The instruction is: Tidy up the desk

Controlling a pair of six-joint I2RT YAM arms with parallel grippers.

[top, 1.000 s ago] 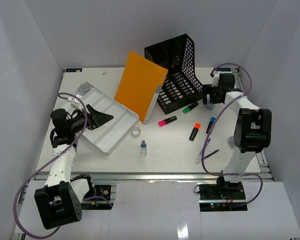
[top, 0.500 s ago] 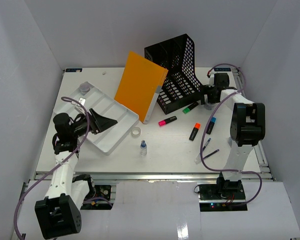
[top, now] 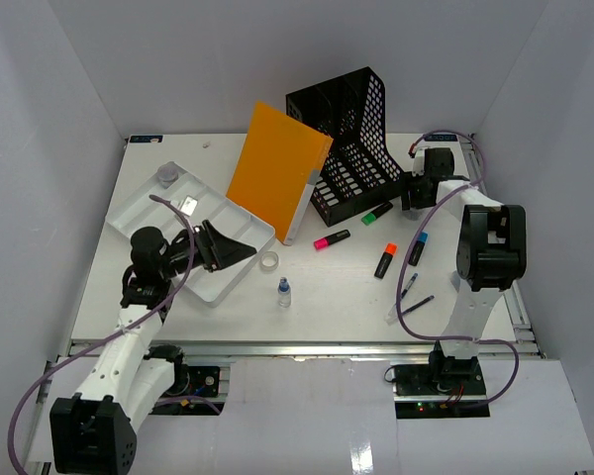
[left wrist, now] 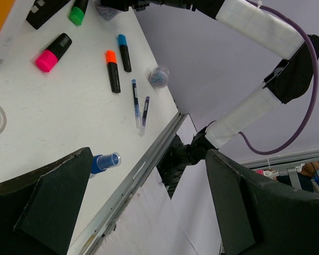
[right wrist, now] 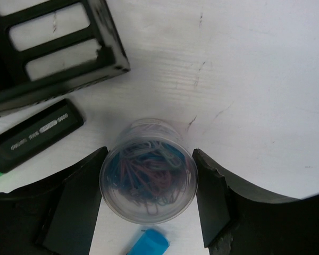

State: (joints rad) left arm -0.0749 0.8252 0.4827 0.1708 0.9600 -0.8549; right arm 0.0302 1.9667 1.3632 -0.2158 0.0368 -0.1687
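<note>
The white desk [top: 337,297] holds scattered stationery. My right gripper [top: 413,200] is down at the back right beside the black file rack [top: 351,139]. Its fingers [right wrist: 74,207] press both sides of a clear jar of paper clips [right wrist: 148,170] that stands on the desk. My left gripper [top: 244,247] is open and empty. It hovers over the near right edge of the white compartmented tray [top: 139,210] and points right. In the left wrist view the gripper [left wrist: 149,207] looks across the desk [left wrist: 53,111] and its metal front rail [left wrist: 143,159].
An orange folder [top: 277,173] leans on the rack. Pink [top: 332,239], green [top: 378,212], orange [top: 386,259] and blue [top: 418,247] highlighters, two pens [left wrist: 135,106], a tape roll [top: 268,260], a small blue bottle [top: 284,292] and a second small jar [left wrist: 158,77] lie around.
</note>
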